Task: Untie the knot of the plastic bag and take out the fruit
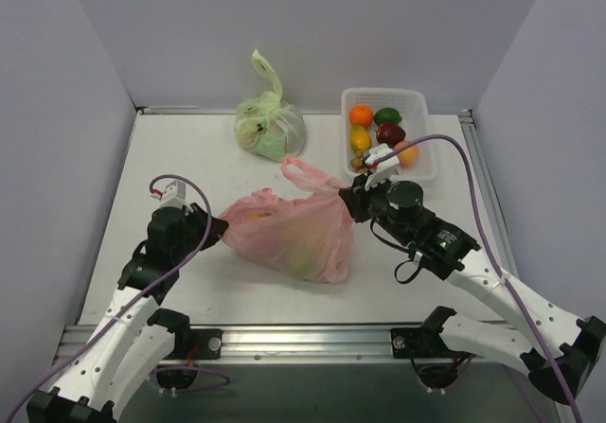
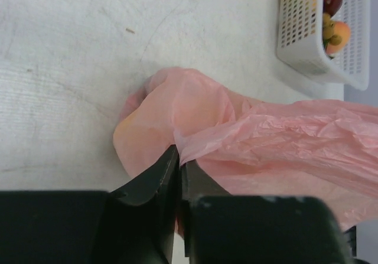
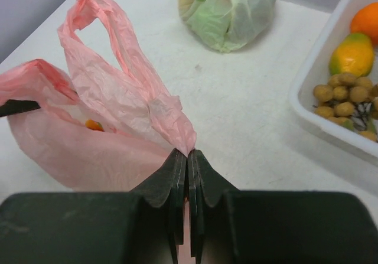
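Observation:
The pink plastic bag (image 1: 294,232) lies mid-table, stretched between both grippers. My left gripper (image 1: 220,226) is shut on a fold at its left end, seen in the left wrist view (image 2: 179,157) with the bag (image 2: 283,143) beyond. My right gripper (image 1: 348,196) is shut on the plastic at its right end (image 3: 189,153). One handle loop (image 3: 100,22) stands up loose, and I see no tied knot. Fruit shows dimly through the plastic: a small orange piece (image 3: 93,124) and a yellow-green shape (image 1: 301,250).
A tied pale green bag (image 1: 270,125) stands at the back centre. A white perforated basket (image 1: 426,163) at the back right holds an orange (image 1: 361,114), a yellow-green fruit (image 3: 353,54), a brown cluster (image 3: 345,95) and others. It sits close behind my right gripper.

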